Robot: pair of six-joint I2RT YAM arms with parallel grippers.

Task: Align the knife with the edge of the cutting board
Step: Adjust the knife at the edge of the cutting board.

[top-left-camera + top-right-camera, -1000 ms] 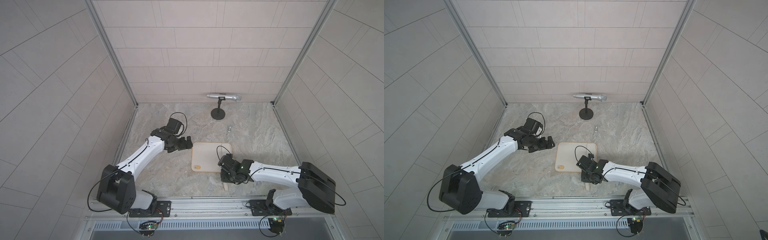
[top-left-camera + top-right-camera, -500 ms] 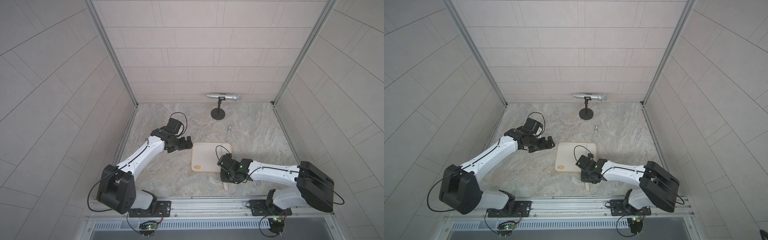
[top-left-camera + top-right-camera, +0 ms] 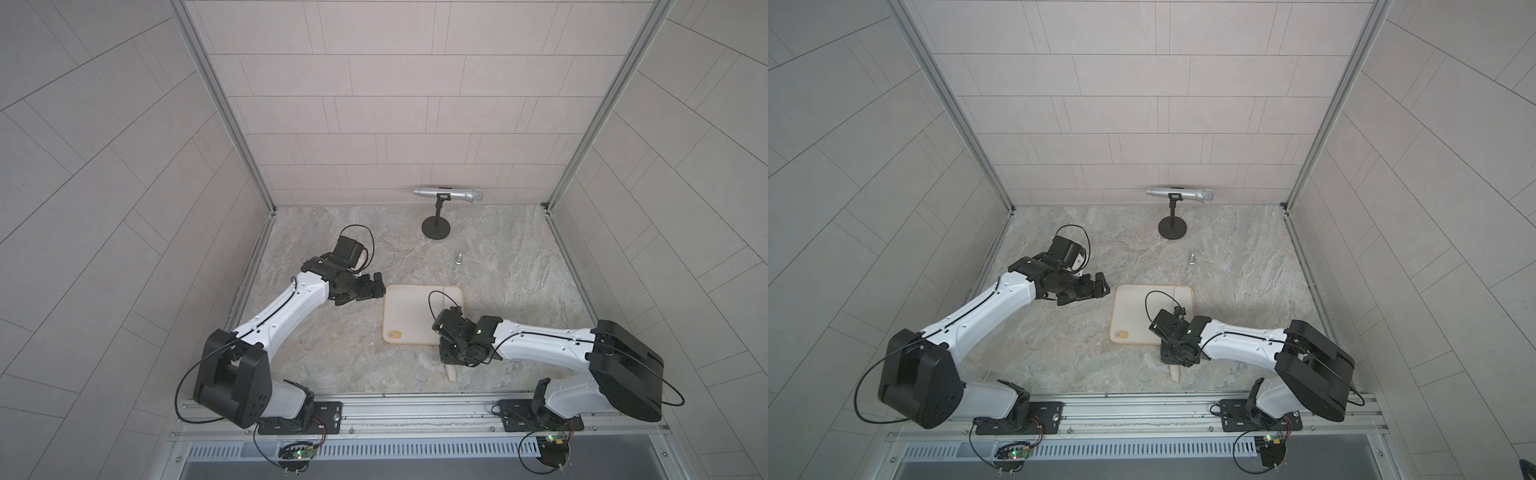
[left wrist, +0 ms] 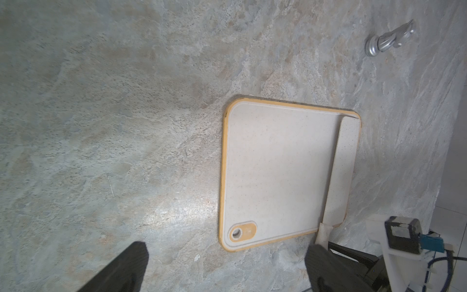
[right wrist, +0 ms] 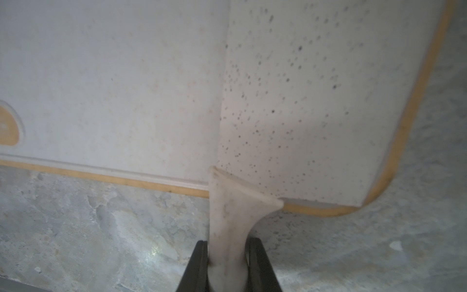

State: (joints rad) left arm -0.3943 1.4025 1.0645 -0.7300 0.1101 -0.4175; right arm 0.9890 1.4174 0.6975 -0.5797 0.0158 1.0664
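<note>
Knife (image 4: 342, 172): blade flat on cutting board (image 4: 273, 172), close along right edge, handle sticking out past near edge. Mostly hidden in both top views under right wrist; only handle end + far bit of blade showing. Blade's far end cut off in right wrist view. Right gripper (image 5: 227, 249) clamped on handle, arm low, reaching left from base. Left gripper (image 3: 377, 286) spread wide, empty, just off board's far left corner, arm stretched fwd.
</note>
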